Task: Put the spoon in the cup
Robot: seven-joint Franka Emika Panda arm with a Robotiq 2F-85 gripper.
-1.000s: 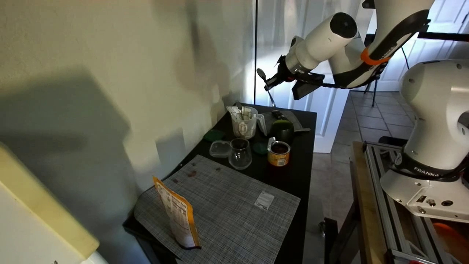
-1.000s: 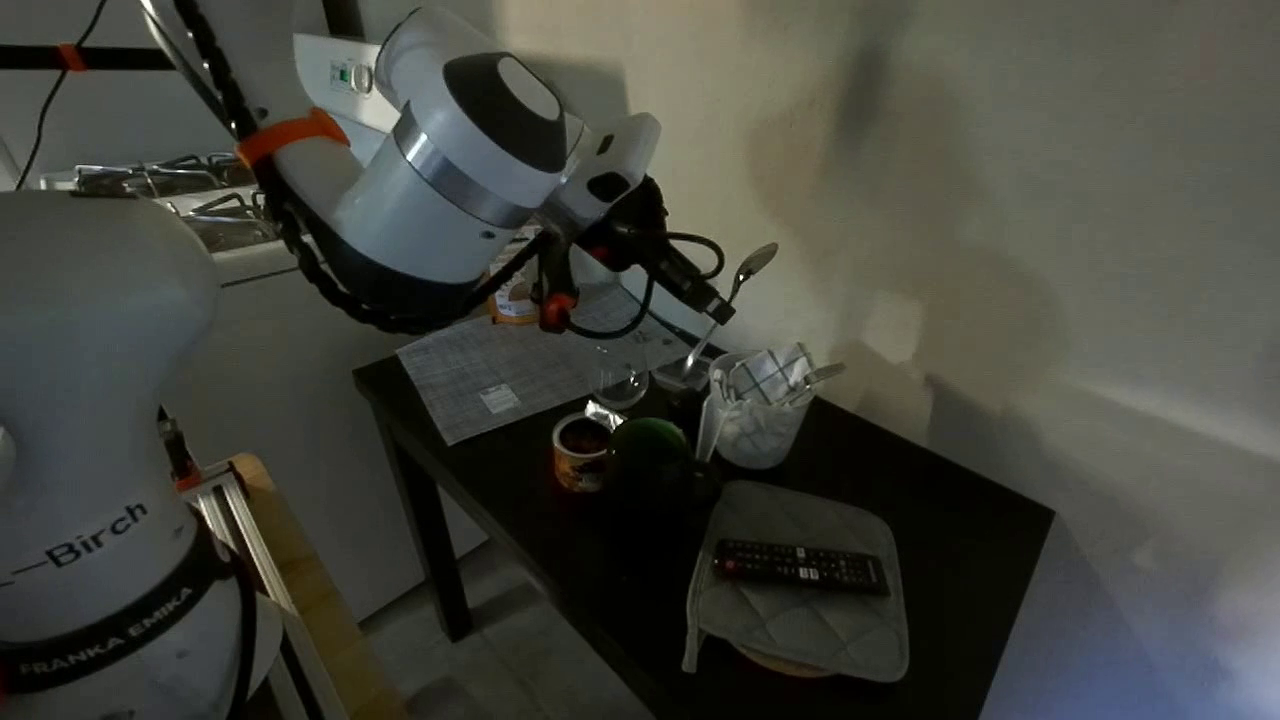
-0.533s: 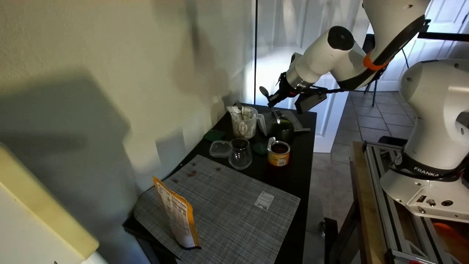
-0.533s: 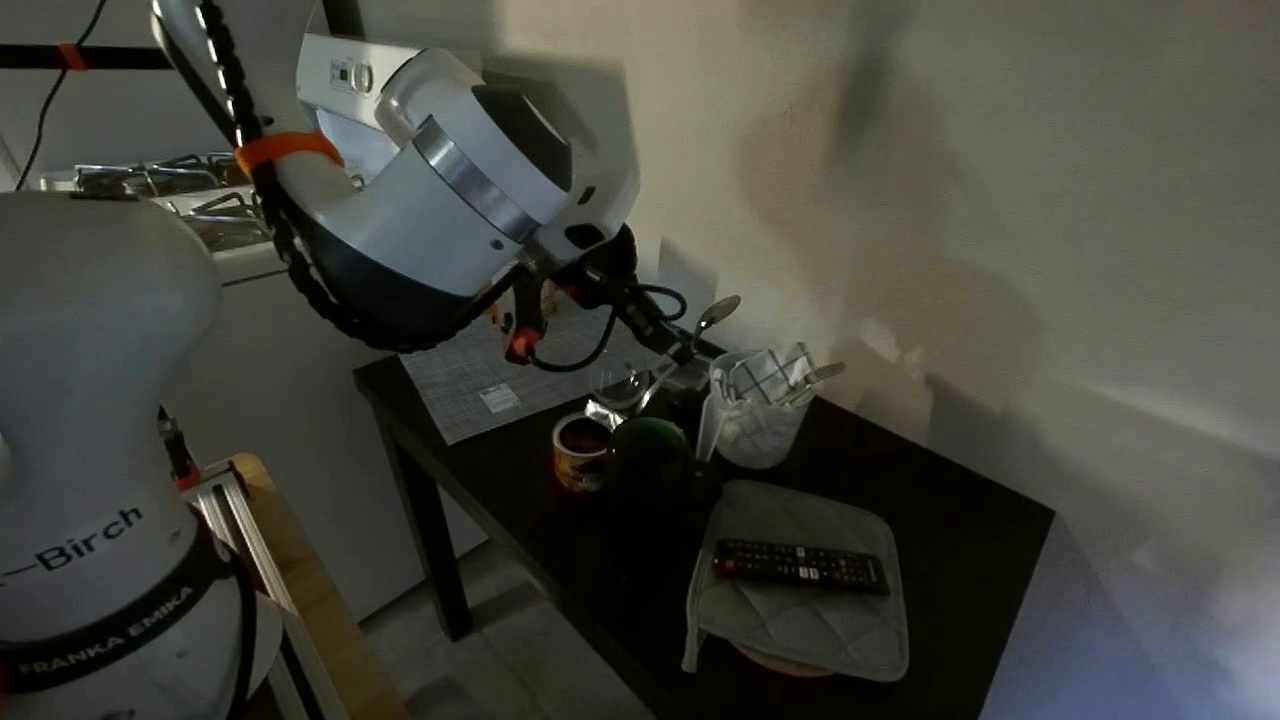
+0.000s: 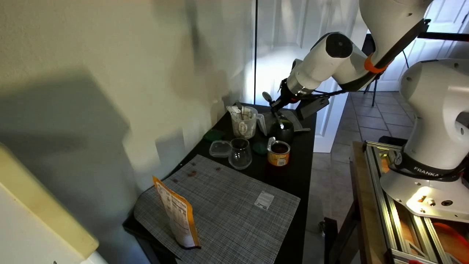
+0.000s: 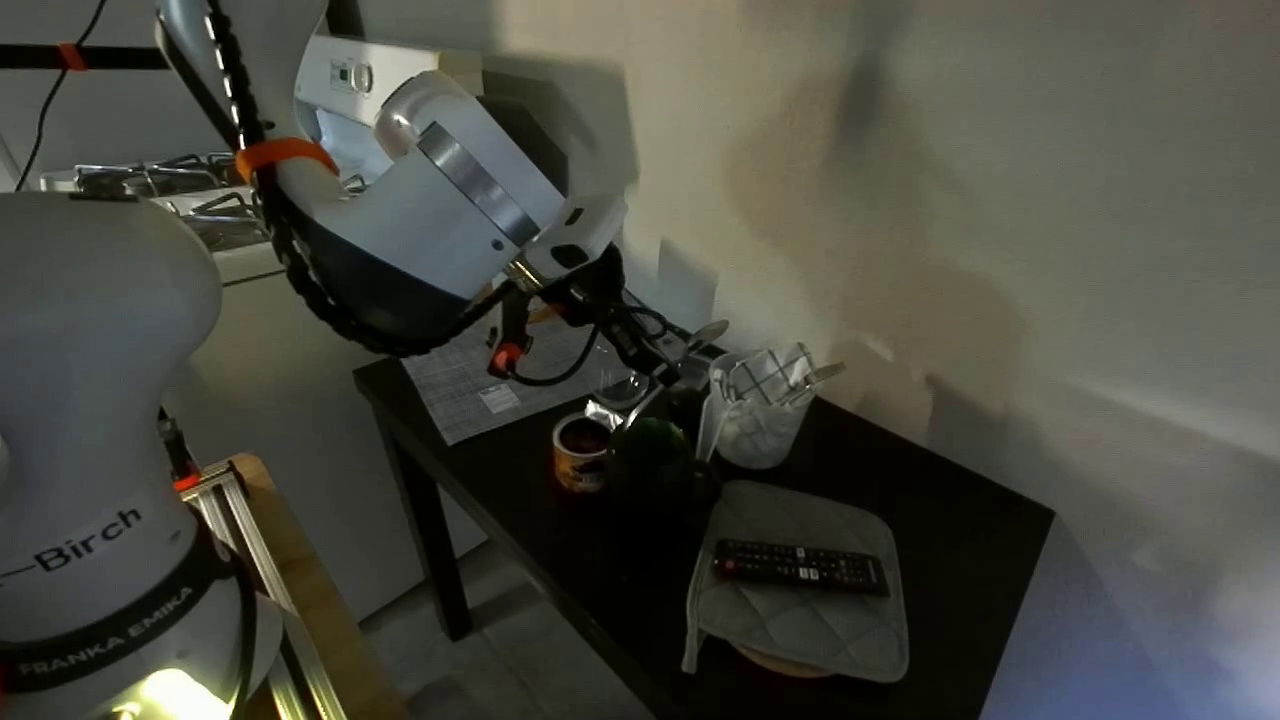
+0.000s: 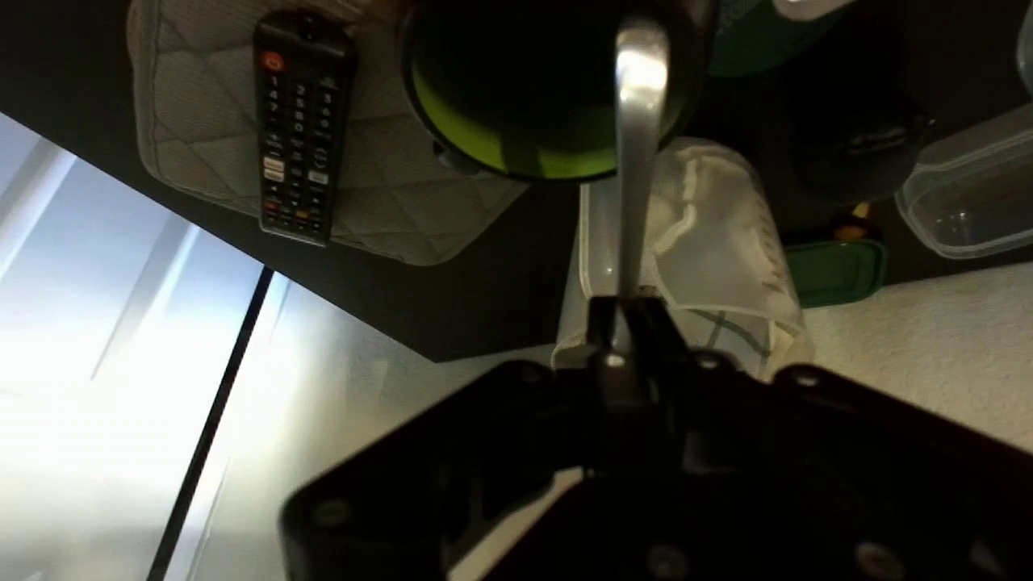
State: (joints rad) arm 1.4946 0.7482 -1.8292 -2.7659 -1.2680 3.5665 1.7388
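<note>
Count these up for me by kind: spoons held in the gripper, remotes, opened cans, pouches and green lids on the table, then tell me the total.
Spoon in the gripper: 1
Remote: 1
Opened can: 1
Pouch: 1
Green lids: 2
Total: 6

In an exterior view: high, mid-range, past the placemat [image 5: 223, 209] end of the worktop [image 5: 296, 176], facing lengthwise to the edge by the door [image 5: 278, 44]. In an exterior view: high, mid-range, near the potholder [image 6: 800, 628] end, facing diagonally to the placemat. In both exterior views: robot base [image 5: 421, 189], jug [image 5: 244, 128], can [image 5: 278, 159]. Wrist view: close, downward, gripper [image 7: 623, 315] at bottom, corner by wall [image 7: 928, 347] and door in frame.
</note>
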